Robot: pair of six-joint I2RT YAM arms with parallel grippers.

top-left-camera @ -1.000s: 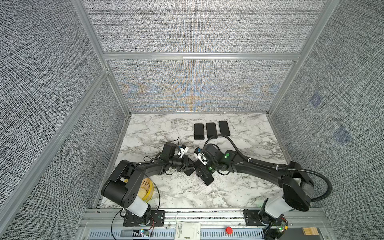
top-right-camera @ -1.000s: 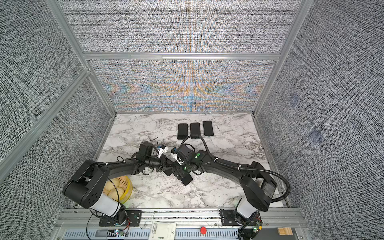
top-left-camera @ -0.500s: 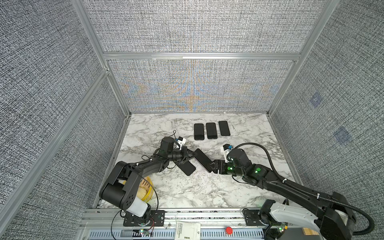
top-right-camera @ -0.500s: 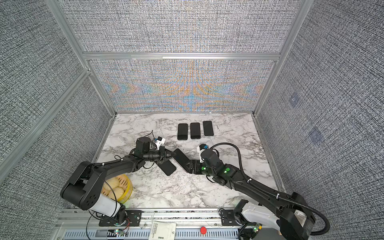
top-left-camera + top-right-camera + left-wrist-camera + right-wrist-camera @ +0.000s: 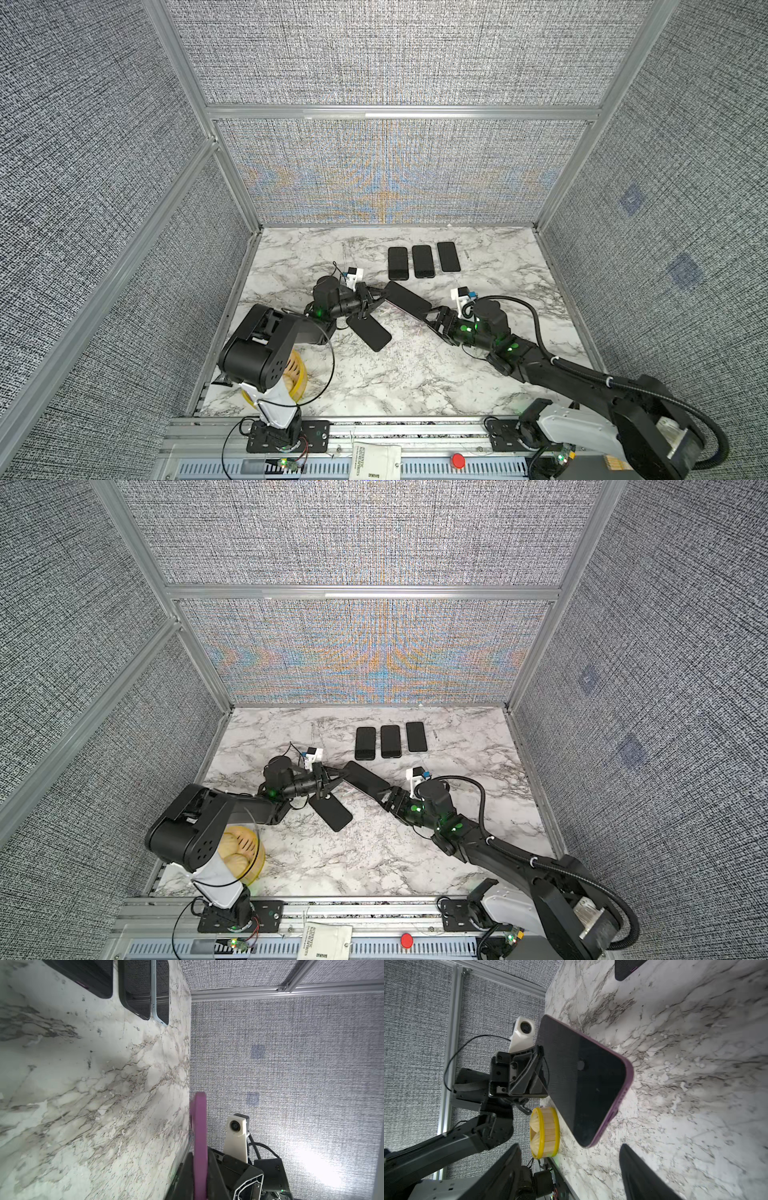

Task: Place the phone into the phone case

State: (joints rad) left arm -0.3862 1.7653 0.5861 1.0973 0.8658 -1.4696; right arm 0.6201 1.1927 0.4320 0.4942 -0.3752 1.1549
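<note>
A purple-rimmed phone [image 5: 407,299] [image 5: 365,778] with a dark screen hangs tilted above the marble table [image 5: 415,374]. My left gripper [image 5: 380,296] [image 5: 340,777] is shut on its left end. In the left wrist view, the phone's purple edge [image 5: 200,1126] runs up between the left gripper [image 5: 199,1155] fingers. My right gripper [image 5: 432,318] [image 5: 384,798] stands open at the phone's other end. In the right wrist view, the phone [image 5: 583,1084] ends just short of the right gripper [image 5: 570,1145], nothing between its fingers. The black phone case [image 5: 370,330] [image 5: 331,811] lies flat below the left gripper.
Three dark phones [image 5: 423,261] [image 5: 390,741] lie side by side near the back wall. A yellow steamer basket of buns [image 5: 297,374] [image 5: 243,854] [image 5: 545,1132] stands at the front left beside the left arm's base. Mesh walls enclose the table.
The right arm has pulled back to the right, away from the case. The left gripper has carried the phone up and back off the case. The phone now spans between both grippers.
</note>
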